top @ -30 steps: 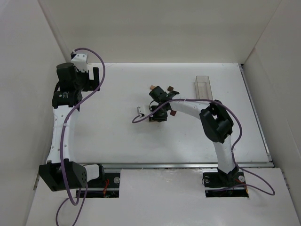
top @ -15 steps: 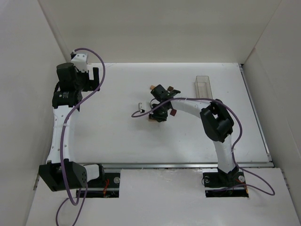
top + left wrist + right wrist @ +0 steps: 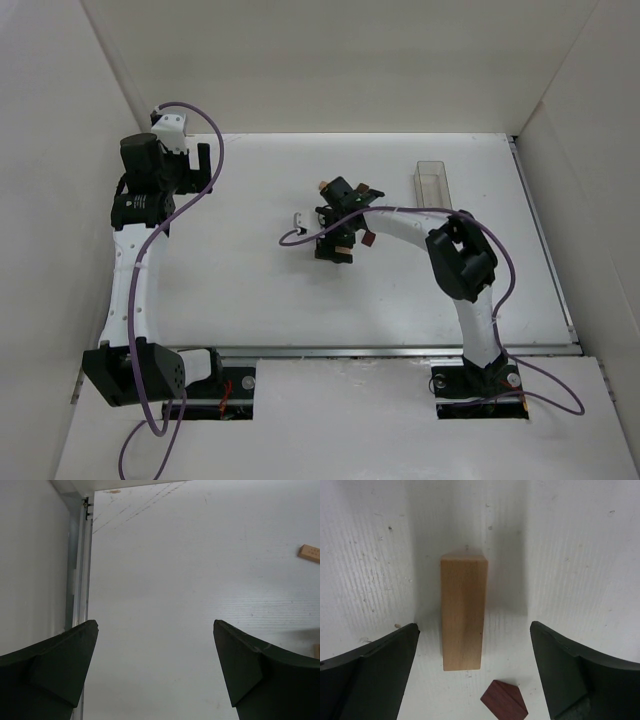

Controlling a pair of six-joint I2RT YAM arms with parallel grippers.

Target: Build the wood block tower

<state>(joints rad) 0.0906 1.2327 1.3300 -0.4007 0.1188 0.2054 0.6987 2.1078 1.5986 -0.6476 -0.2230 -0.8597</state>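
Note:
In the right wrist view a light tan bar (image 3: 463, 612) rests on the white table, with a small dark reddish-brown cube (image 3: 504, 700) just off its near end. My right gripper (image 3: 473, 627) is open, one finger on each side of the bar and neither touching it. Seen from above, the right gripper (image 3: 335, 244) covers the bar. A dark cube (image 3: 369, 239) sits beside it, and a tan piece (image 3: 324, 184) and another dark cube (image 3: 362, 186) lie just beyond. My left gripper (image 3: 198, 163) stands open at the far left with nothing in it (image 3: 155, 622).
A clear plastic box (image 3: 432, 184) stands at the back right of the table. A tan piece (image 3: 310, 553) shows at the right edge of the left wrist view. White walls enclose the table on three sides. A purple cable loops beside the right wrist.
My right gripper has opened and let go of the tan bar, which now rests between the spread fingers. The left arm has not moved.

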